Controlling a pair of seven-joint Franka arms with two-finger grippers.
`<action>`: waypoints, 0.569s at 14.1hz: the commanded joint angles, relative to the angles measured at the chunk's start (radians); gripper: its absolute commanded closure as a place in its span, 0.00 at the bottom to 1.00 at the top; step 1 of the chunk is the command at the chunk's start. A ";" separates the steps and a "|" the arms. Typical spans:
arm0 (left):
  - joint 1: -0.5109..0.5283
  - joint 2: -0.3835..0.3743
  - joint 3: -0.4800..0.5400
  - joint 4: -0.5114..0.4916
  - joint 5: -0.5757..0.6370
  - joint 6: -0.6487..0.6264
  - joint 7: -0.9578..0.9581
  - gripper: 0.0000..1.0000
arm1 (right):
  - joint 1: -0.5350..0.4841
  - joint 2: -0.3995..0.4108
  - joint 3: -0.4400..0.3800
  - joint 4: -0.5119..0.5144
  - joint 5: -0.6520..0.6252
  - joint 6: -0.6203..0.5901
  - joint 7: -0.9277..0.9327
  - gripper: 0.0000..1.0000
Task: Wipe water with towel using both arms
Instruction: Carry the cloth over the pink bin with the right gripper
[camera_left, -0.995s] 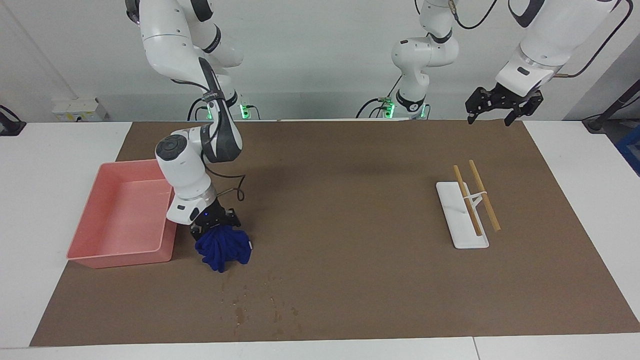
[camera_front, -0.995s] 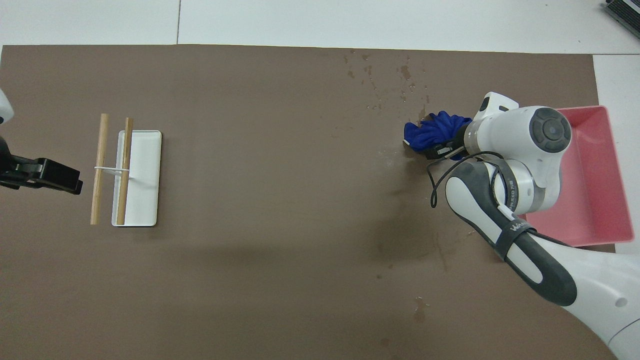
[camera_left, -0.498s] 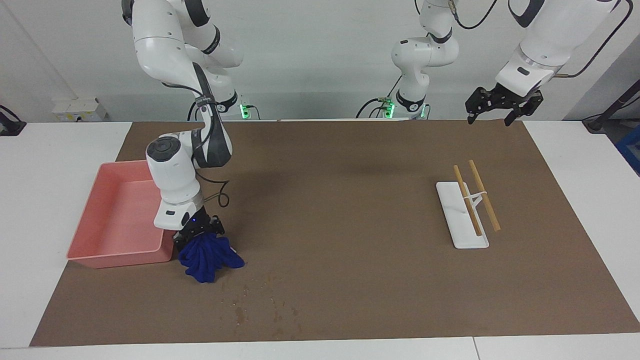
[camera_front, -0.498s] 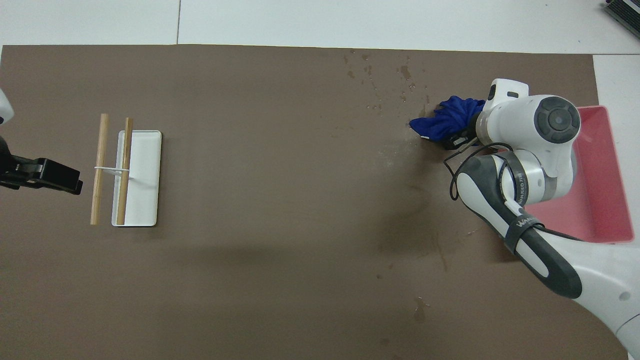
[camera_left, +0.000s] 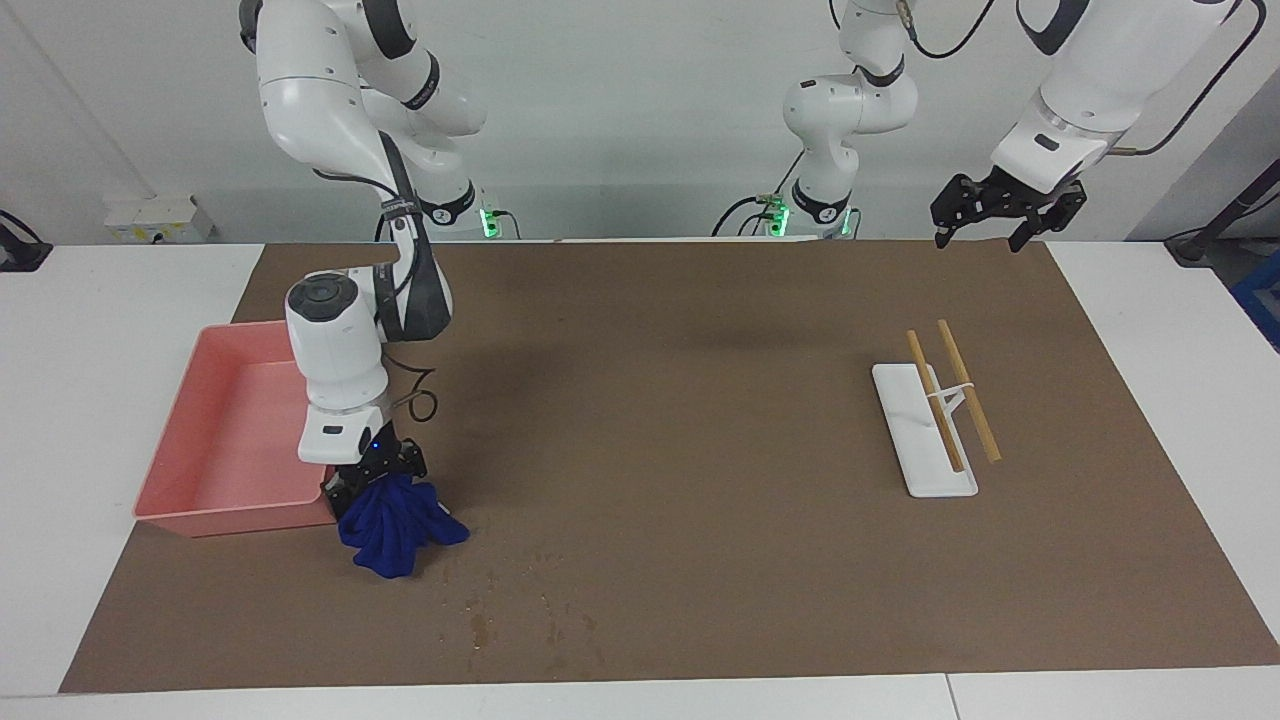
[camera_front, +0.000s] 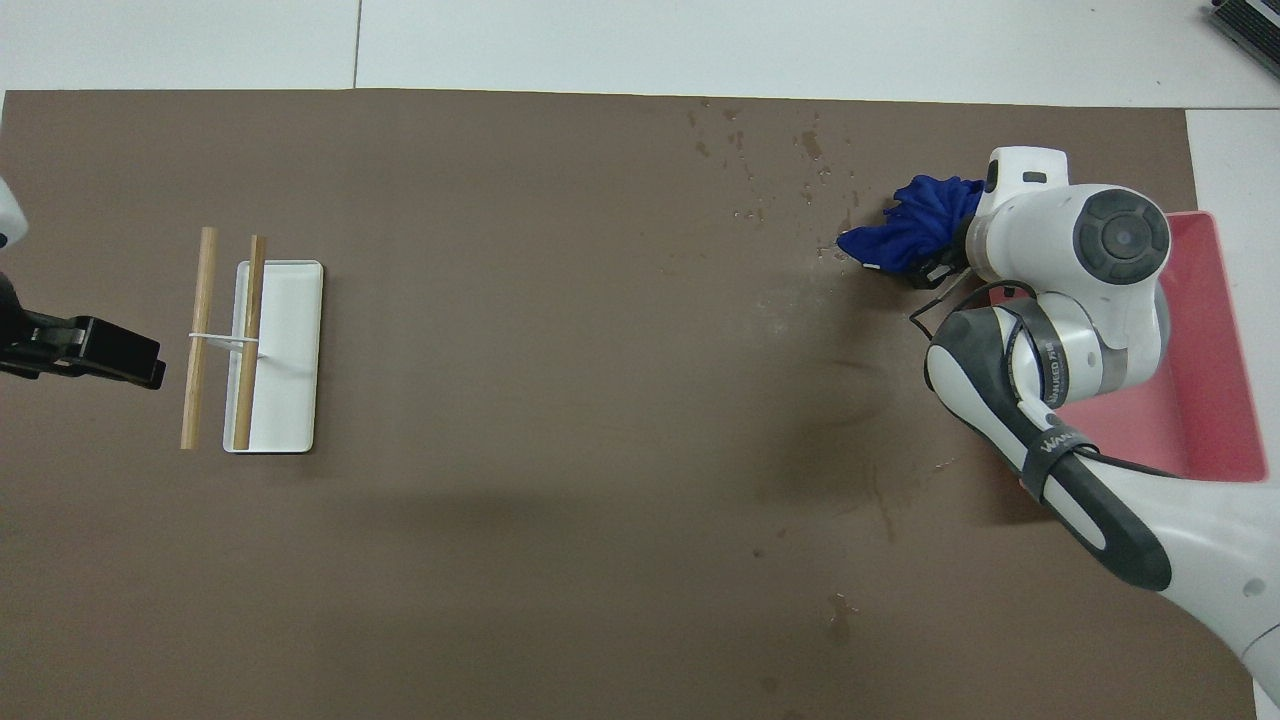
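Right pincer (camera_left: 378, 487) clamped on towel (camera_left: 398, 527)

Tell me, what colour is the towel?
Deep royal blue; the towel shows best in the facing view.

White wall (camera_left: 640, 120) rises past a white table (camera_left: 100, 330) (brown mat (camera_left: 680, 420) on top).

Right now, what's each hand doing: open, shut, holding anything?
Right hand: shut on the towel, low over the mat beside the pink tray.
Left hand: open, holding nothing, waiting up in the air at its own end of the table.
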 joint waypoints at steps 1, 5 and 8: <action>0.001 -0.022 -0.001 -0.019 0.015 -0.010 0.004 0.00 | -0.027 0.020 0.012 0.050 -0.034 0.014 -0.072 1.00; 0.001 -0.022 -0.001 -0.019 0.015 -0.010 0.004 0.00 | -0.029 0.009 0.013 0.164 -0.058 -0.115 -0.118 1.00; 0.001 -0.022 -0.001 -0.019 0.015 -0.010 0.004 0.00 | -0.032 0.000 0.013 0.170 -0.055 -0.153 -0.144 1.00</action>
